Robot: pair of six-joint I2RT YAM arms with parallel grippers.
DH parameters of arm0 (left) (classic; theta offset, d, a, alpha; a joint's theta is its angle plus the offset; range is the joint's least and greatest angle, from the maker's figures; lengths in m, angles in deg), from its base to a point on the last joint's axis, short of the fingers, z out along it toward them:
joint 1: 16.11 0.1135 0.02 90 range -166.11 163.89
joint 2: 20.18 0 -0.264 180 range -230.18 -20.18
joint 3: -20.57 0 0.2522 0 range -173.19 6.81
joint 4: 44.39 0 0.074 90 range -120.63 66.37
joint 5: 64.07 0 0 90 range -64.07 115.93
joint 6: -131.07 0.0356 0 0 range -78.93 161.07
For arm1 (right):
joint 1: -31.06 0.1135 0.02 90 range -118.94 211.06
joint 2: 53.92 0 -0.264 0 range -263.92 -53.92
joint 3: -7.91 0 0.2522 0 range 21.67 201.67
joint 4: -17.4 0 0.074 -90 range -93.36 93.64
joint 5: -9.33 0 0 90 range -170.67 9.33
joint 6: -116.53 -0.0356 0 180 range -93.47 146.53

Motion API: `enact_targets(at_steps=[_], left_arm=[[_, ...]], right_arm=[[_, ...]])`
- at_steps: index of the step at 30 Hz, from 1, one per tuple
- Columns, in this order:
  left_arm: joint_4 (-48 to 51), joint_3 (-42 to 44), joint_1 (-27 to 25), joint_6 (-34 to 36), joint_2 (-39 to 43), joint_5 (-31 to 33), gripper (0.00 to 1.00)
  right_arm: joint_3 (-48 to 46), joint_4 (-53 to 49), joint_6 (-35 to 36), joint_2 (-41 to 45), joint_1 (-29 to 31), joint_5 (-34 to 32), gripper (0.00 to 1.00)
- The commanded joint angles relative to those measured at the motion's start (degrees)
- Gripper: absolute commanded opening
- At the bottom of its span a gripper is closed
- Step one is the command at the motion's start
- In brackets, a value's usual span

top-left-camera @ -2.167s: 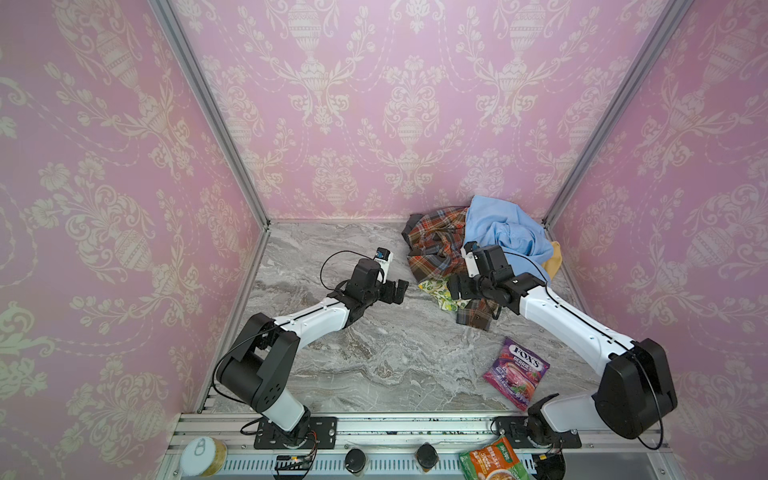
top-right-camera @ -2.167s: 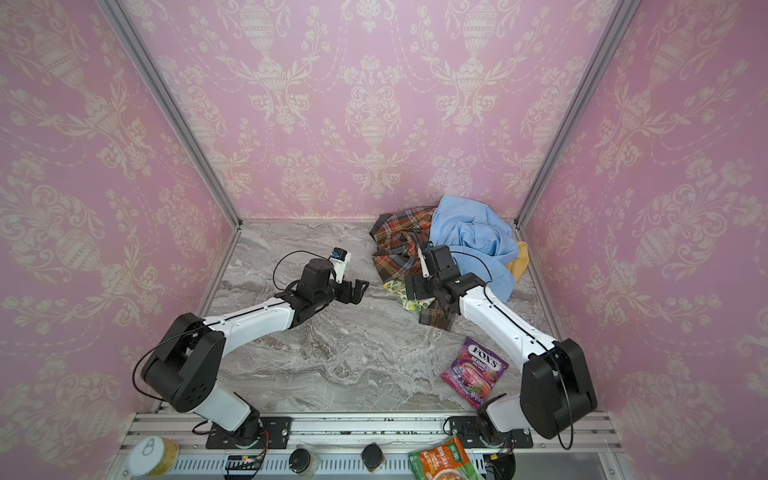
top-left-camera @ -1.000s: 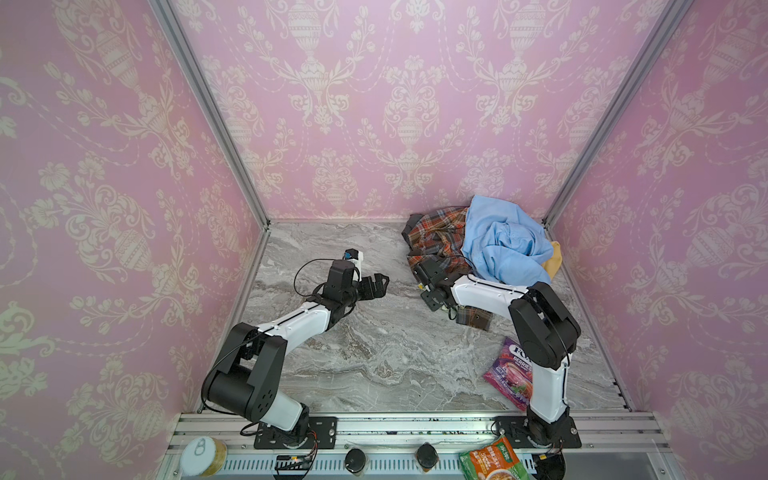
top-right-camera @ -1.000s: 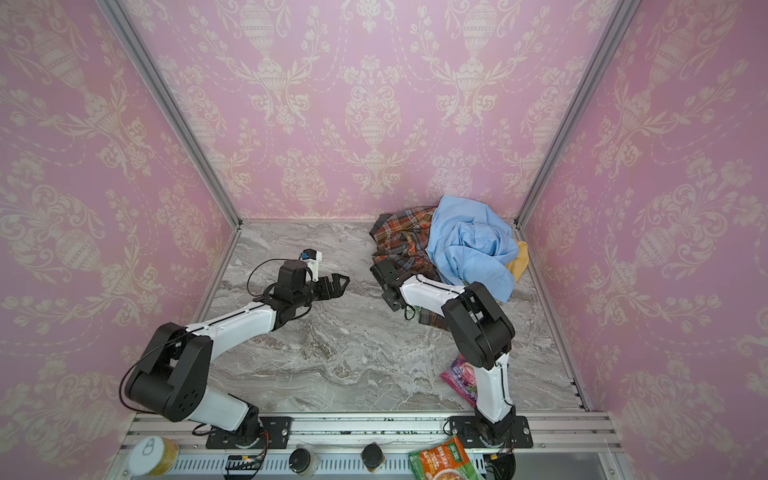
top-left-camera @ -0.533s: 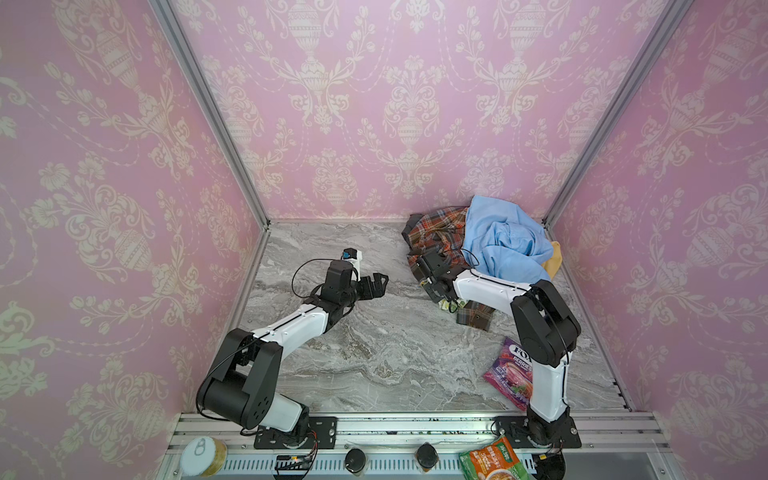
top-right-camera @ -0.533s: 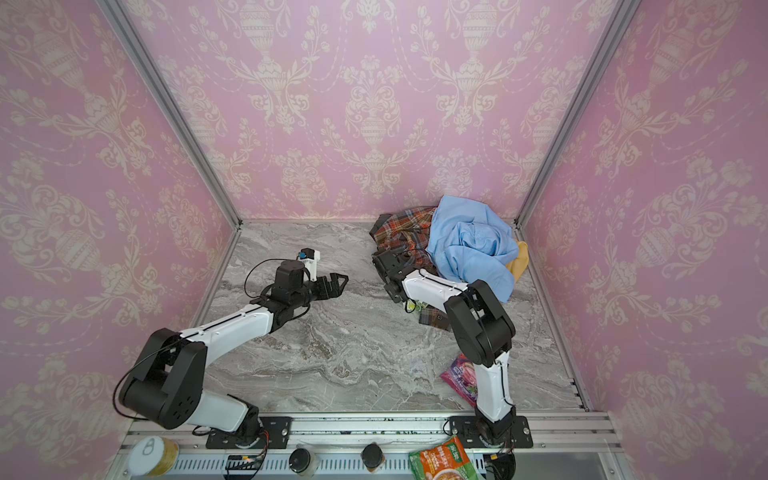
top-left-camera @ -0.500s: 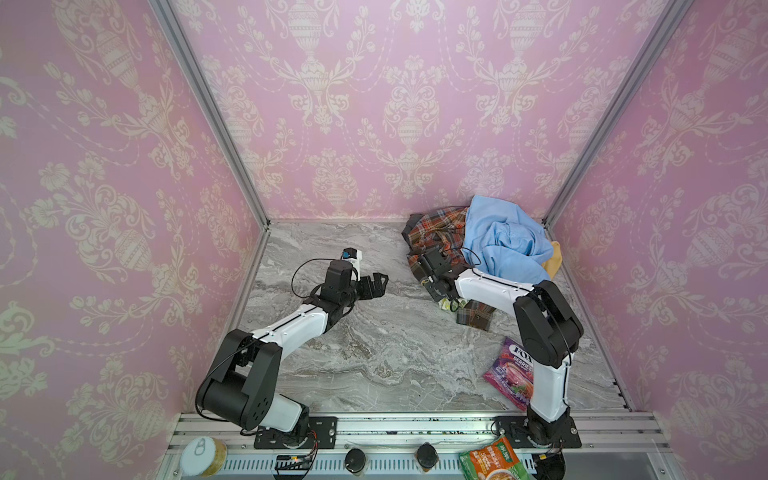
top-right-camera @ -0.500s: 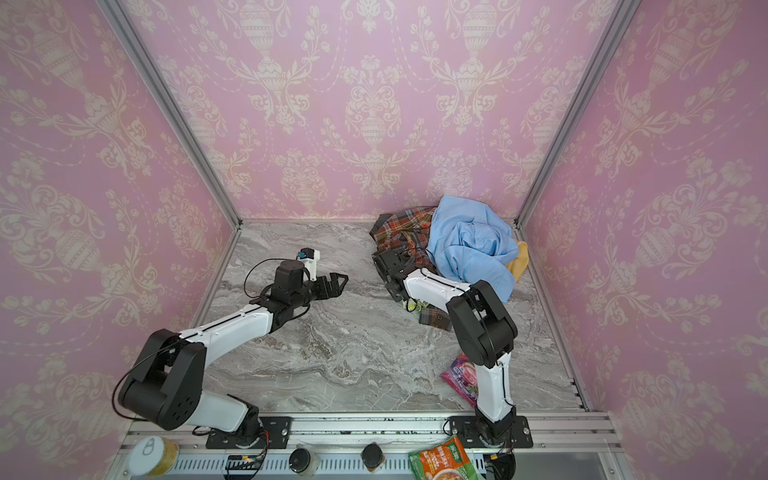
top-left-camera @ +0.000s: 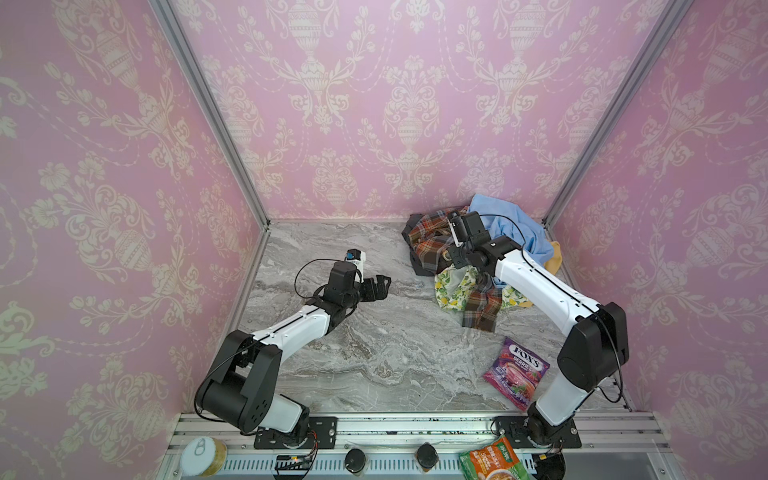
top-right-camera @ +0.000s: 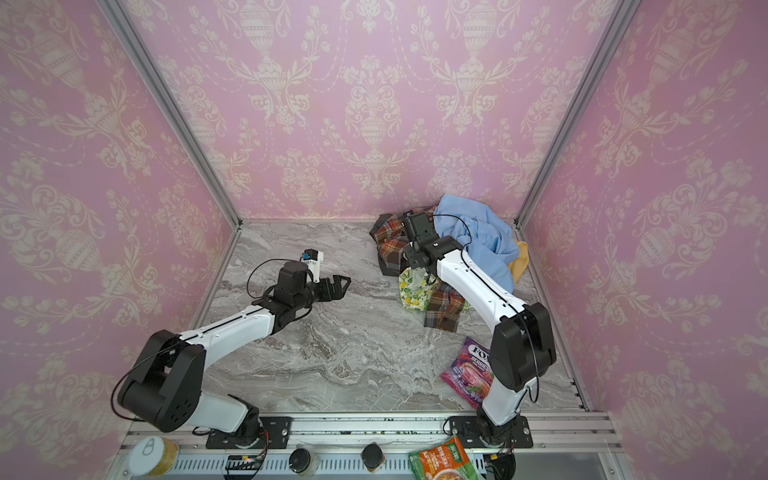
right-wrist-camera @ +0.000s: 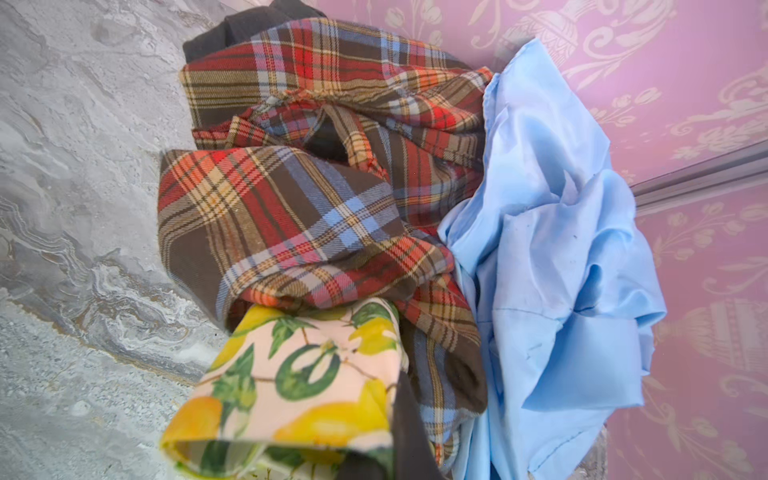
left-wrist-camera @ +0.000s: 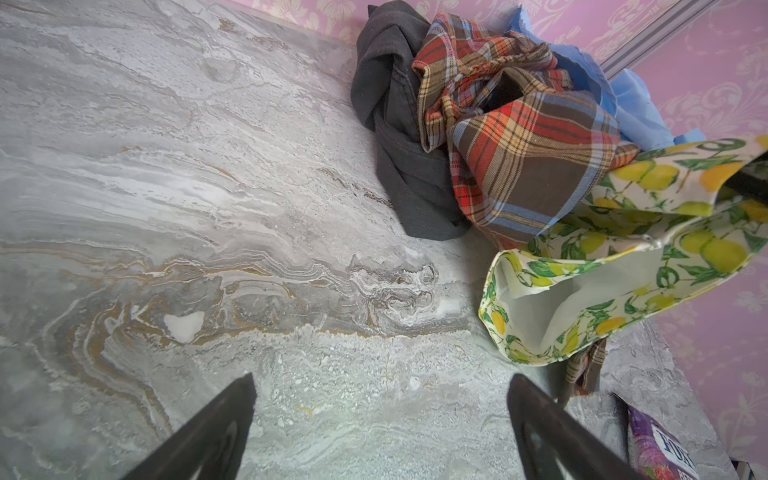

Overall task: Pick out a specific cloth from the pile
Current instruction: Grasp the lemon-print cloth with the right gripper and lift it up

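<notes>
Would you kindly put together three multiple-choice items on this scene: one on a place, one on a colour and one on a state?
1. Where does the purple candy bag lie?
A. On the table, near the right arm's base
B. In the far left corner
C. Between the left gripper's fingers

2. What is printed on the cloth that the right gripper holds?
A. Red cherries
B. Yellow lemons with green leaves
C. Blue stripes

3. How does the left gripper stand?
A. Shut on the cloth
B. Open and empty
C. Out of every view

Answers:
1 A: in both top views the bag lies flat on the marble beside that arm.
2 B: the right wrist view shows lemons and leaves on white.
3 B: the left wrist view shows its fingers wide apart over bare table.
</notes>
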Motion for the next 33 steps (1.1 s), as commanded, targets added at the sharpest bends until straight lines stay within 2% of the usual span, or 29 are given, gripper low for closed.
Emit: enact_targets(at_steps=[1, 15, 24, 28, 33], left_arm=[[2.2, -2.2, -0.9, 2.1, -0.9, 1.7, 0.96], [3.0, -3.1, -2.7, 2.5, -1.2, 2.1, 0.97], [2.6, -3.5, -2.9, 2.8, 0.3, 1.3, 0.97], [-0.8, -1.5, -2.9, 3.4, 3.1, 1.3, 0.98], [-12.0, 4.8, -2.9, 3.4, 4.7, -2.0, 0.98]], right_arm=[[4.5, -1.4, -0.7, 2.0, -0.7, 0.9, 0.00], [18.6, -3.2, -2.0, 4.0, -3.1, 2.8, 0.00], [26.2, -2.6, -6.9, 4.0, -3.1, 6.3, 0.00], [28.9, -2.7, -9.2, 2.7, -3.1, 8.4, 0.00], [29.7, -1.9, -11.7, 1.7, -3.0, 10.4, 0.00]])
